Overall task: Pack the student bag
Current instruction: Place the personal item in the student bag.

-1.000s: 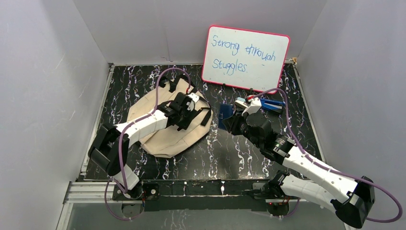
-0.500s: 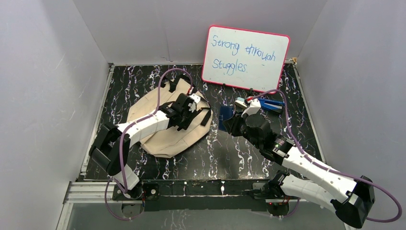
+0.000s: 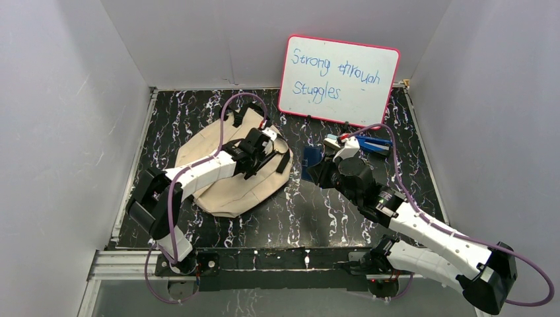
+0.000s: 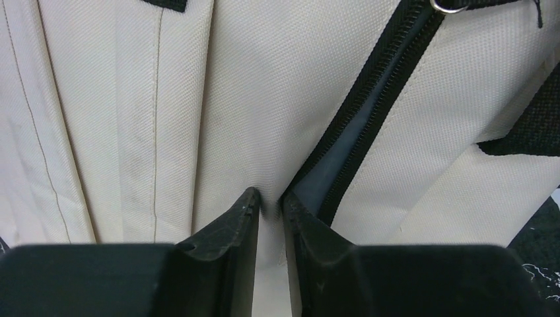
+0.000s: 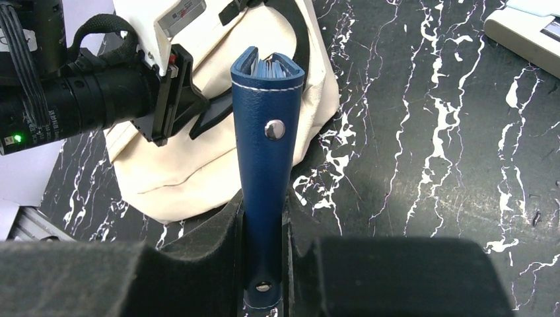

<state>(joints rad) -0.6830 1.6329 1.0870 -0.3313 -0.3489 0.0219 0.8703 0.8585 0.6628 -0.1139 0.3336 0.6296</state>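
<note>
Left gripper (image 4: pixel 269 198): a fold of the student bag (image 4: pixel 132 99) is pinched (right beside the zipper (image 4: pixel 370 112)). Right gripper (image 5: pixel 263 228): a blue notebook (image 5: pixel 266 158) is clamped.

The only writing that can be read stands on the whiteboard (image 3: pixel 339 80) with the pink-red frame, which leans at the back wall, beyond the fingertips of the right gripper (image 3: pixel 315 166). In blue handwritten marker it reads "Strong through" on the upper line and "Stuggles" on the lower line, spelled that way. In the right wrist view a small label (image 5: pixel 187 11) sits on the left arm's white housing (image 5: pixel 142 23), ahead of the right gripper and to its left. Its print is too small to read.
</note>
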